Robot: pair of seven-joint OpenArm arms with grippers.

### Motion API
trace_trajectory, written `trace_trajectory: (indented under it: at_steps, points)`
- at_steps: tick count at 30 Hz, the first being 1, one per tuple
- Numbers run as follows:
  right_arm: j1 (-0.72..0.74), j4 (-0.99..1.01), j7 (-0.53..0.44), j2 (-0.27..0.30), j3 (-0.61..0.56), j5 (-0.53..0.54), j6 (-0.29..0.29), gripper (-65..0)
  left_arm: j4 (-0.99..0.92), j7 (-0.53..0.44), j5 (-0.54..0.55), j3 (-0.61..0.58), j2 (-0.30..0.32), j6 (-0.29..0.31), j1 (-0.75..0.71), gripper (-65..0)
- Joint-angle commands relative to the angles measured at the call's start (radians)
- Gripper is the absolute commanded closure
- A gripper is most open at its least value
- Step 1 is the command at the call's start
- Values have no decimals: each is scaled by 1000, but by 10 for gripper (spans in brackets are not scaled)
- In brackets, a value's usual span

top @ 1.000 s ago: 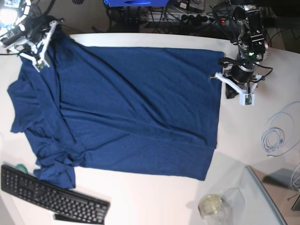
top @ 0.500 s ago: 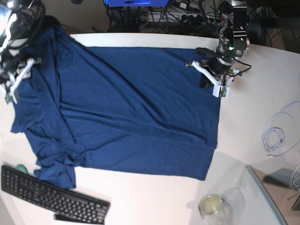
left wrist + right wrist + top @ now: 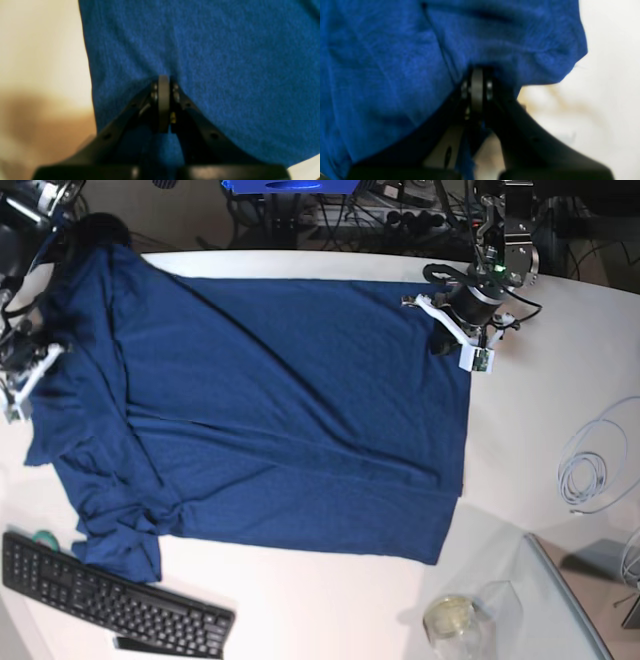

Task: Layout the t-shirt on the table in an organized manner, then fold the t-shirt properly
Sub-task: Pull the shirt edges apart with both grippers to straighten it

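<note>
Two tools meet the t-shirt [image 3: 200, 50] in the wrist views. From the left wrist, the left tool [image 3: 163, 82] is pinched closed on the cloth near its straight edge, the pale table [image 3: 42, 50] beside it. From the right wrist, the right tool [image 3: 477, 75] is clamped on bunched fabric. From the base, the t-shirt [image 3: 290, 410] lies spread across the table [image 3: 320, 600], a black keyboard [image 3: 110, 595] nearby.
</note>
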State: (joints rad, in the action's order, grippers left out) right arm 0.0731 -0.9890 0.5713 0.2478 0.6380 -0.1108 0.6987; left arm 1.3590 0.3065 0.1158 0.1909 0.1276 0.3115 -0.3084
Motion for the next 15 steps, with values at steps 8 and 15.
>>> trace_trajectory:
  at_steps: [8, 15]
  points:
    - [69, 75, -24, -2, -5, -129, -1, -15, 4, 30, -9, 51, 20, -12, 30, 0]
    - [73, 38, -20, 20, 4, -129, -1, -21, 47, 32, -3, 66, 17, -12, 39, 0]
